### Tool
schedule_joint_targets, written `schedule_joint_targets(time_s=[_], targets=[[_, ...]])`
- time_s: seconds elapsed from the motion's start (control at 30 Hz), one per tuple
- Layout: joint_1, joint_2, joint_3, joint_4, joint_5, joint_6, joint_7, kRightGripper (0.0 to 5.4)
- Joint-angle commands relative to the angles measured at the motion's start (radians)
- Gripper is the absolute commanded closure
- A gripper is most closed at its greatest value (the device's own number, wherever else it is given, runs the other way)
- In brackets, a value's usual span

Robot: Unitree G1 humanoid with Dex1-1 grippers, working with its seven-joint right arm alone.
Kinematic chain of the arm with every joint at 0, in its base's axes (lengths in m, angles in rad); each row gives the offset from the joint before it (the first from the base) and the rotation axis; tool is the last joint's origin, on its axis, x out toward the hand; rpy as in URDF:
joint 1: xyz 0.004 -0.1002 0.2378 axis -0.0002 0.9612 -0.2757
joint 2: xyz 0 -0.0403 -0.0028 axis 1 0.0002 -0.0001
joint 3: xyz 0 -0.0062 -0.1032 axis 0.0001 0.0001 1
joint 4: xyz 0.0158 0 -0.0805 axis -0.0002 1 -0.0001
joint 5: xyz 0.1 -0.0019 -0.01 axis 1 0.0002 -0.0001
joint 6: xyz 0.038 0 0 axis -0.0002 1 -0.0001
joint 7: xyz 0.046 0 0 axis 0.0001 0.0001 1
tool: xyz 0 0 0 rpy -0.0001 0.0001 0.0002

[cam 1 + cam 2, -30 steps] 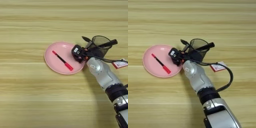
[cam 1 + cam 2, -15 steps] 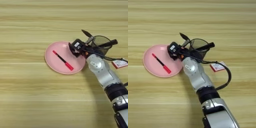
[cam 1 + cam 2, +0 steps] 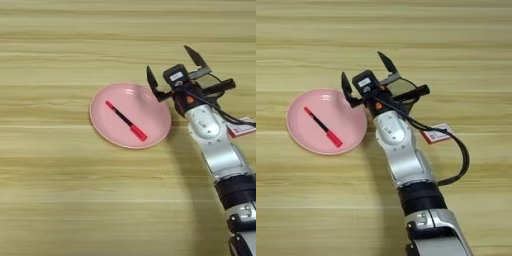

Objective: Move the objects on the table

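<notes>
The thin pen with the red cap (image 3: 125, 120) lies inside a pink plate (image 3: 105, 131) on the left half of the worktop (image 3: 60, 200). It rests diagonally across the dish, its slim red end toward the far left and its thick red end toward the near right. Judged from how it lies, this pen is already dealt with and sits apart from the arm.

The tool (image 3: 174, 70) hovers just to the right of the plate, at its far right rim, with the silver forearm (image 3: 215, 145) running back toward the near right corner. Its two black fingers (image 3: 385, 61) are spread wide apart, one pointing left over the plate's edge and the other pointing to the far left, and nothing sits between them, so the tool is empty.

The thicker black pen (image 3: 415, 92) lies just right of the tool, partly tangled in view with the arm's black cable, so its full length is hard to follow. It is on a black mesh cup, outside the plate. A small red-and-white box (image 3: 437, 133) sits on the right, beside the forearm.

One pen seems done and the black one is probably left, with the spread fingers close beside it.
</notes>
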Motion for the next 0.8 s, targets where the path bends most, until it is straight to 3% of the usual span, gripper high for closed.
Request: schedule_joint_targets(time_s=[0.03,0.4,0.8], targets=[[-0.016,-0.011,-0.076,-0.092,0.109,-0.004,0.027,0.02],[0.051,0.029,-0.195,-0.150,0.298,0.028,0.056,0.02],[0.044,0.055,-0.288,-0.154,0.406,0.051,0.037,0.02]])
